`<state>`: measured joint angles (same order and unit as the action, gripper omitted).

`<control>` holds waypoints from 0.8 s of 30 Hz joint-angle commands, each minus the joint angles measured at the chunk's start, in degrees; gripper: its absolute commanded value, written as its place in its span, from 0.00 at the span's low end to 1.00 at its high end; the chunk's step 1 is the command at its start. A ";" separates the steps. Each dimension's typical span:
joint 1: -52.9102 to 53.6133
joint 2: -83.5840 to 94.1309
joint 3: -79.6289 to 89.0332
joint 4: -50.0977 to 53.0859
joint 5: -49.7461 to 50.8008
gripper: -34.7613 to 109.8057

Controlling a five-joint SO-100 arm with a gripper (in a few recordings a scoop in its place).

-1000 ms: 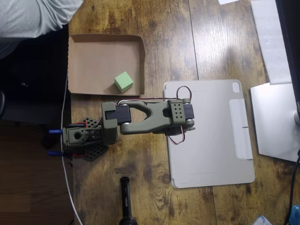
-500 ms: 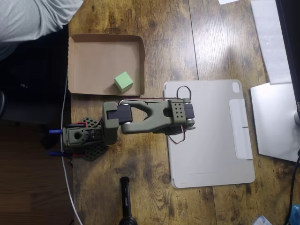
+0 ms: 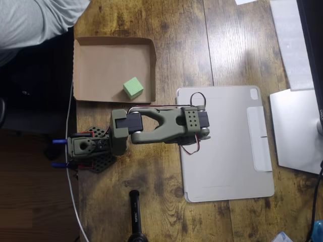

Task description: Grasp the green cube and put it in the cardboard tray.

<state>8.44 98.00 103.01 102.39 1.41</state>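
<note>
The light green cube [image 3: 132, 87] rests on the floor of the brown cardboard tray [image 3: 101, 60], near its lower right corner and close to the near wall. The olive-green arm [image 3: 159, 126] lies folded below the tray, stretching right from its base [image 3: 88, 147] to its elbow over the grey slab. The gripper's fingers are tucked under the folded arm and hidden, so their state cannot be read. Nothing touches the cube, and the arm sits clear of the tray.
A pale grey tablet-like slab [image 3: 227, 166] lies right of the arm. A silver laptop-like device [image 3: 298, 131] fills the right edge. A black cylinder [image 3: 135, 217] stands at the bottom. A person's grey sleeve [image 3: 35, 17] shows at the top left.
</note>
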 commanded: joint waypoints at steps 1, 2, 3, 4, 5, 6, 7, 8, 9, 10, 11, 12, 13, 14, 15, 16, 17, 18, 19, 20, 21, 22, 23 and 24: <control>-0.18 0.97 0.79 1.05 0.26 0.24; -0.26 0.88 0.79 1.05 0.26 0.24; -0.35 0.79 0.79 1.05 0.26 0.24; -0.44 0.70 0.79 1.05 0.26 0.24; -0.53 0.62 0.79 1.05 0.26 0.24; -0.62 0.53 0.70 1.05 0.26 0.24; -0.62 0.53 0.70 1.05 0.26 0.24; -0.62 0.53 0.70 1.05 0.26 0.24; -0.70 0.53 0.62 1.05 0.26 0.24; -0.70 0.53 0.53 1.05 0.26 0.24; -0.70 0.44 0.44 1.05 0.26 0.24; -0.70 0.35 0.35 1.05 0.26 0.24; -0.62 0.35 0.26 1.05 0.26 0.24; -0.62 0.35 0.09 0.97 0.35 0.24; -0.62 0.35 0.00 0.97 0.35 0.24; -0.53 0.18 -0.09 0.97 0.35 0.24; -0.44 0.09 -0.18 0.97 0.35 0.24; -0.44 0.00 -0.35 0.97 0.35 0.24; -0.44 -0.09 -0.44 0.97 0.35 0.24; -0.35 -0.26 -0.53 0.97 0.35 0.24; -0.18 -0.35 -0.70 0.97 0.26 0.24; -0.09 -0.35 -0.79 0.97 0.26 0.24; 0.09 -0.35 -0.88 0.97 0.18 0.24; 0.18 -0.35 -0.97 0.97 0.09 0.24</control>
<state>7.65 96.77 103.01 102.39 1.41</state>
